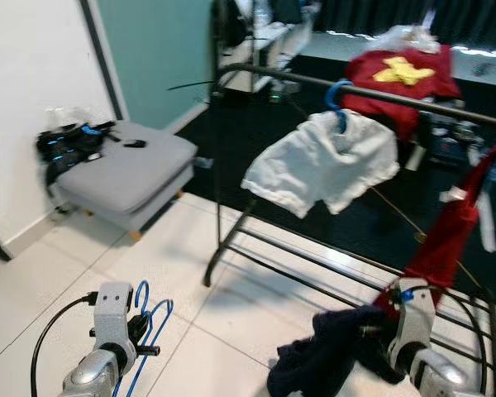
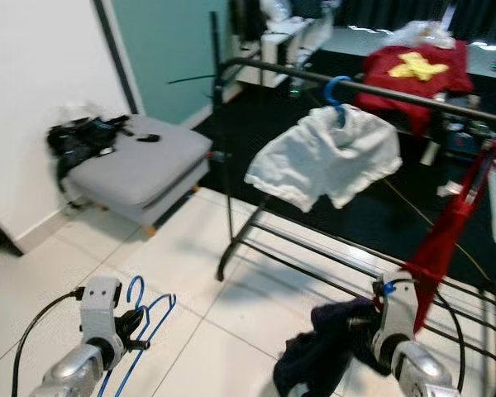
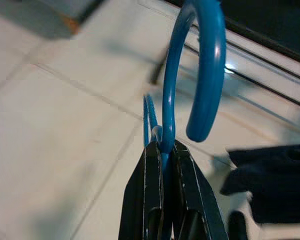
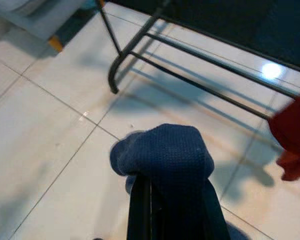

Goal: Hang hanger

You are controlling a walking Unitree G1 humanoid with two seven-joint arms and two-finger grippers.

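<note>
The left gripper (image 3: 165, 150) pinches the thin blue plastic hanger (image 1: 145, 318) low over the tiled floor (image 1: 33, 273); the right gripper (image 4: 155, 185) clamps a dark blue knitted garment (image 1: 322, 351). The thin neck could twist, tipping its hook away from the black metal rack rail (image 1: 397, 97).

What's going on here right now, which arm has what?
The left gripper is shut on a blue hanger, held low over the tiled floor. The right gripper is shut on a dark blue garment. Ahead stands the clothes rack, already carrying white shorts on a hanger and a red garment. Nothing new is hung yet.
</note>
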